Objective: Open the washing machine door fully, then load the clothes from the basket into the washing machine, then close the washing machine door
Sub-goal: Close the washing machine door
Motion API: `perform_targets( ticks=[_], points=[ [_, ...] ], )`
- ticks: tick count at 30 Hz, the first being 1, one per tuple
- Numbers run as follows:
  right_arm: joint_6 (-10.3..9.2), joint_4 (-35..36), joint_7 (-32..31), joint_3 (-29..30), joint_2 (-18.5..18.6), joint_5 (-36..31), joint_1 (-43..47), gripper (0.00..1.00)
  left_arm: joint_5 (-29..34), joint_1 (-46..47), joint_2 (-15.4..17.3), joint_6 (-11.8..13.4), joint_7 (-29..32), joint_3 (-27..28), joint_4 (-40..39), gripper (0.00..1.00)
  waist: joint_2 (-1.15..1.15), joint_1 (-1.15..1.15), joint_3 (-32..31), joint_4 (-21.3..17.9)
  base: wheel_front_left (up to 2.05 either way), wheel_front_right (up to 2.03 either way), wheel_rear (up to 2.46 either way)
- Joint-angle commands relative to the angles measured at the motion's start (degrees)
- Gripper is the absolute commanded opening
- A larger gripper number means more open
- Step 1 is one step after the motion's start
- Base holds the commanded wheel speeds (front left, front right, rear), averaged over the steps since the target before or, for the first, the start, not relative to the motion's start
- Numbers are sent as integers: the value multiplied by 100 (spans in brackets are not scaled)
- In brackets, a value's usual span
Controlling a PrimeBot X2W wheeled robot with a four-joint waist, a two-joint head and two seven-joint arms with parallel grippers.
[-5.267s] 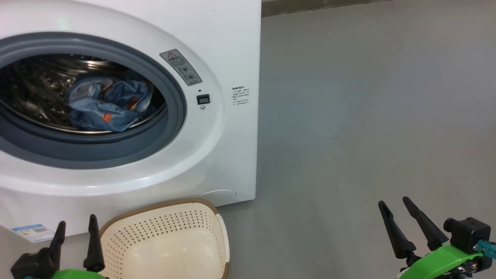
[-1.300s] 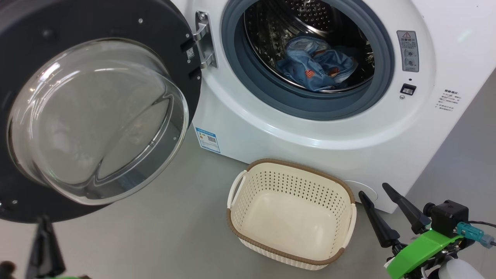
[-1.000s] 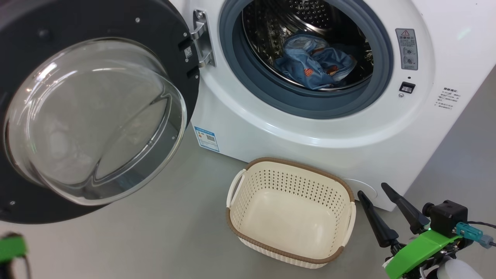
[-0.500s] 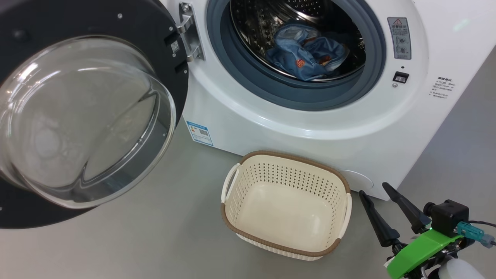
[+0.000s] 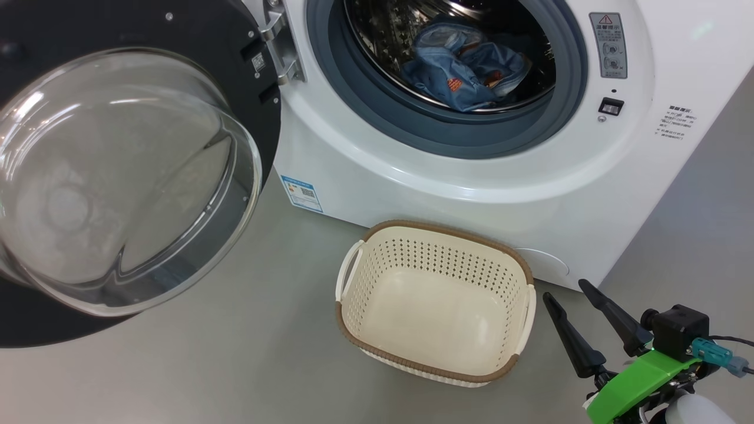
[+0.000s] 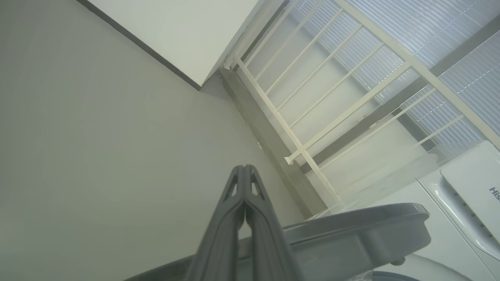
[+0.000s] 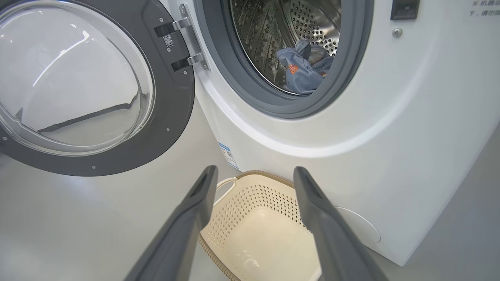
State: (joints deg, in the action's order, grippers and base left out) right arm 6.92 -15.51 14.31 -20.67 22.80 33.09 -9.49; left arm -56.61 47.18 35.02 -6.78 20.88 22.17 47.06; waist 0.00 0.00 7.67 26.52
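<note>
The washing machine door (image 5: 118, 171) hangs swung wide on its steel hinge (image 5: 283, 47), to the robot's left of the drum mouth, its glass bowl bulging toward the camera over the grey floor (image 5: 235, 353). The clothes (image 5: 462, 70) lie bunched inside the steel drum of the washing machine (image 5: 471, 182), a small red patch showing on the blue fabric. The basket (image 5: 436, 259) stands on the floor just before the machine's front, beside a round cover (image 5: 545, 262) low on the panel, its cream bottom bare; a blue sticker (image 5: 301, 193) sits on the panel to its left. The right gripper (image 5: 564, 288) hovers low just right of the basket, fingers spread wide and gripping nothing, with the basket between it and the door. In the left wrist view the left gripper (image 6: 245, 168) has its fingers pressed together tip to tip, the door's grey edge (image 6: 351, 230) crossing just beside them and a white railing (image 6: 312, 97) beyond.
</note>
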Motion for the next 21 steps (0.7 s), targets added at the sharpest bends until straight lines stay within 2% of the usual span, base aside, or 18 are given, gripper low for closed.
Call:
perform_targets(
  ticks=[1, 4, 8, 21],
  points=[
    [57, 117, 69, -116, 90, 106, -125, 100, -113, 186, 483, 26, 171, 81, -35, 0, 0, 0, 10, -3, 0, 0, 0],
    [57, 111, 69, -155, 109, 111, -141, 100, -302, 379, 579, 61, 697, 79, 256, 0, 0, 0, 24, -9, 0, 0, 0],
    [57, 115, 69, -184, 128, 111, -175, 100, -385, 489, 695, 83, 1093, 31, 440, 0, 0, 0, 78, -22, 0, 0, 0],
    [57, 104, 69, -261, 212, 124, -310, 100, -494, 362, 564, 189, 1519, -50, 396, 0, 0, 0, 201, -68, 0, 0, 0]
  ],
)
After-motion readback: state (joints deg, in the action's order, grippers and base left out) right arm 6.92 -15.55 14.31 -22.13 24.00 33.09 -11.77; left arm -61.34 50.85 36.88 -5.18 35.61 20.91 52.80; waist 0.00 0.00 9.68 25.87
